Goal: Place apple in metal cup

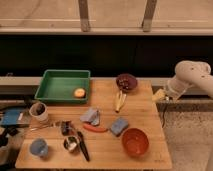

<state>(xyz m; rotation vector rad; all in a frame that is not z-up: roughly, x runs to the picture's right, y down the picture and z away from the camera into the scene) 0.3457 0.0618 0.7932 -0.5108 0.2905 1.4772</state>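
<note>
Showing one apple point(79, 92) lying in one tray point(55, 86), one metal cup point(70, 144) standing apart, one gripper point(160, 95) hovering beside the surface point(145, 112), grip state unclear.

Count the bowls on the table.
2: a dark bowl at the far edge, an orange bowl at the near right. The gripper is right of the table.

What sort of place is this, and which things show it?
Probably a robot test area: a wooden table spread with mixed kitchen things, an apple in a green tray, a metal cup, and the robot's gripper hanging beside the table's right edge as seen.
</note>
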